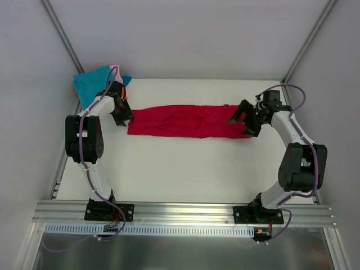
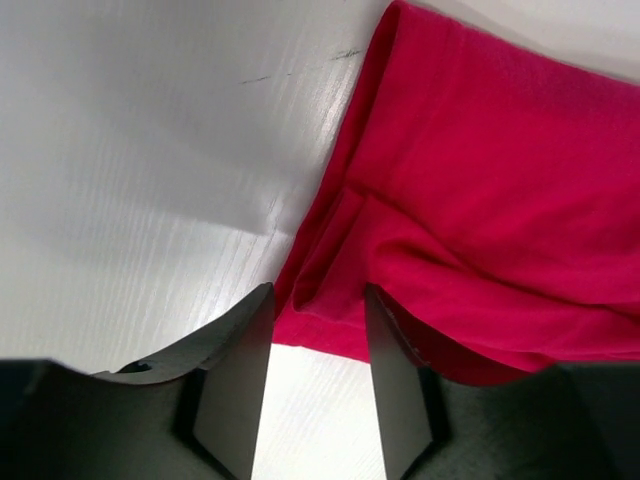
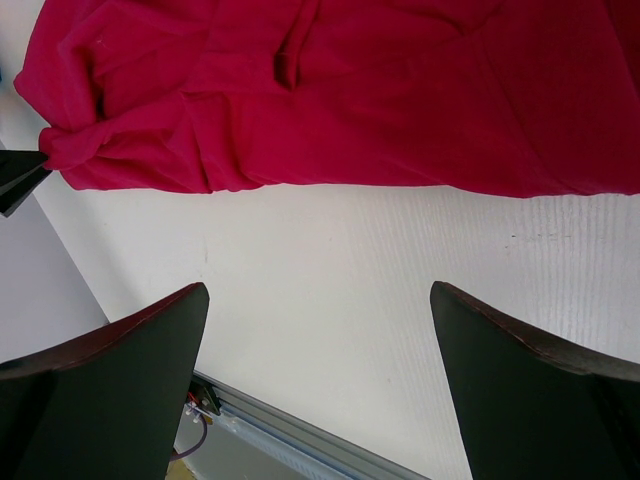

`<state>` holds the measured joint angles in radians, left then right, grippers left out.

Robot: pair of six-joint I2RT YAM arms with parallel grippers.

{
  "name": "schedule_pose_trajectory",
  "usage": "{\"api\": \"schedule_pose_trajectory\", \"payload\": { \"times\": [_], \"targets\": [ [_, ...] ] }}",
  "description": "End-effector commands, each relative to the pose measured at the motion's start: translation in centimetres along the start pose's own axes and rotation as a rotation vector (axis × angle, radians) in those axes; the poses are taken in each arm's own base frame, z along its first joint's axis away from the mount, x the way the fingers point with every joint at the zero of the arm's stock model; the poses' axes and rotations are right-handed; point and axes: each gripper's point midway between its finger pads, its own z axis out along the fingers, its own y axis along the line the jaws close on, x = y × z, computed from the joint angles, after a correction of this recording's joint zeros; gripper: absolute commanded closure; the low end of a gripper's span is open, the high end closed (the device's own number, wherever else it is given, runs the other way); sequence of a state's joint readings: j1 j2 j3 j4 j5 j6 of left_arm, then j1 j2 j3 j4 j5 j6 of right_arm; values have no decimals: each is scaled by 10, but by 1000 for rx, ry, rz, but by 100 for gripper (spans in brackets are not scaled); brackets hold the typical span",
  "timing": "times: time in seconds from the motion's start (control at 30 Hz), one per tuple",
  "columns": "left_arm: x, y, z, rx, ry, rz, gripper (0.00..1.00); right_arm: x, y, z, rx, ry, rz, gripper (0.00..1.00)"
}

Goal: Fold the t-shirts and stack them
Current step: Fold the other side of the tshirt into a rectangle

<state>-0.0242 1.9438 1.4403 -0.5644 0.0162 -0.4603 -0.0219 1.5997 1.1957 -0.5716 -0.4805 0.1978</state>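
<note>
A large bright red t-shirt (image 1: pixel 185 121) lies folded into a long band across the back half of the white table. My left gripper (image 1: pixel 122 119) is at its left end, low over the table. In the left wrist view, that gripper (image 2: pixel 318 295) stands open, with the red t-shirt's (image 2: pixel 480 160) folded corner lying at the fingertips and bare table between the fingers. My right gripper (image 1: pixel 242 121) hovers at the right end, wide open. In the right wrist view, that gripper (image 3: pixel 320 290) holds nothing, and the red t-shirt (image 3: pixel 350 90) lies beyond the fingers.
A teal t-shirt (image 1: pixel 90 84) with a pink one (image 1: pixel 115 68) behind it is heaped in the back left corner, just behind the left arm. Grey walls close the sides and back. An aluminium rail (image 1: pixel 180 211) runs along the near edge.
</note>
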Motion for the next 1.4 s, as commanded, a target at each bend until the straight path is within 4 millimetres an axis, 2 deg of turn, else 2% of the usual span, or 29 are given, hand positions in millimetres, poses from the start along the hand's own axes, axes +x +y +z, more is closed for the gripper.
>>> {"api": "schedule_pose_trajectory", "payload": {
  "times": [0.0,0.23,0.37,0.4,0.47,0.77,0.97,1.03,1.37],
  "targets": [
    [4,0,8,23,24,-15,59,1,4,1,-21,4,-16,0],
    [7,-1,12,32,34,-18,67,2,3,2,-22,7,-10,0],
    [6,-2,10,36,29,-19,85,3,3,2,-24,10,-9,1],
    [5,-3,9,40,26,-19,92,3,3,2,-24,11,-7,1],
    [3,-4,4,46,15,-18,96,5,2,2,-24,13,-6,0],
    [-12,-11,-24,68,-32,1,97,10,3,-1,-33,8,-6,1],
    [-11,-9,-25,52,-20,10,97,12,3,-3,-34,7,-8,0],
    [-12,-9,-26,53,-27,11,91,13,2,-3,-31,10,-5,0],
    [-13,-7,-22,41,-26,21,87,13,1,-1,-30,12,-5,0]
  ]
}}
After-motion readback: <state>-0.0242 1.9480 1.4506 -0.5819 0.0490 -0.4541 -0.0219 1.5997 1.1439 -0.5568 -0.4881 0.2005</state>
